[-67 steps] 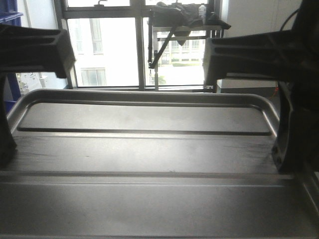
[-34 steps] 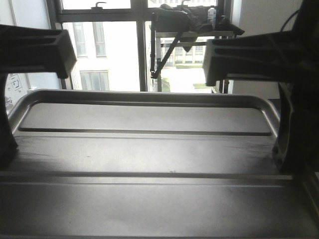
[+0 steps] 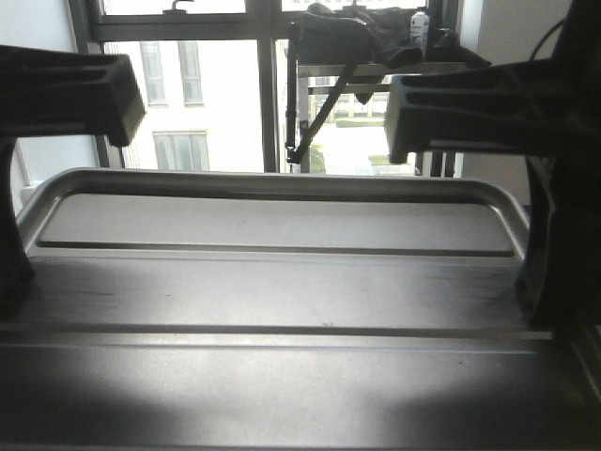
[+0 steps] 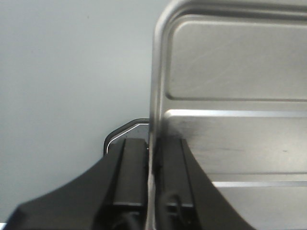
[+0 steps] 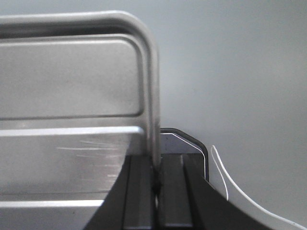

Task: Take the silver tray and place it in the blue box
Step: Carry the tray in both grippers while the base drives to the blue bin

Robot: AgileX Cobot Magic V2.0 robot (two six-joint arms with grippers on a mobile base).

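The tray [image 3: 282, 282] fills the lower part of the front view, lying about level with its long side across the picture. Its brushed metal shows a raised rim, rounded far corners and two long straight ridges running from side to side. It is held at both short ends. What lies beneath it is hidden.

The left arm [image 3: 61, 89] and the right arm [image 3: 479, 103] show as dark shapes above the tray's two ends. Each reaches down to the rim at its own side.

In the left wrist view, the left end effector [image 4: 151, 148] is closed on the tray's left rim. One black finger [image 4: 134, 172] is outside the rim and the other is inside, and the metal edge stands upright between them. Beyond the rim there is a plain pale grey surface, with a dark, black-edged shape beside the outer finger.

In the right wrist view, the right end effector [image 5: 156, 165] is likewise clamped on the right rim, near a rounded corner. One finger is on the tray's floor side and one is outside. A thin white cable [image 5: 235, 191] curves just beside the outer finger.

Behind the tray in the front view is a bright window [image 3: 207, 103] with a dark frame. In front of it stands a stand [image 3: 376, 66] bearing dark bundled things and a small bottle [image 3: 420, 21].
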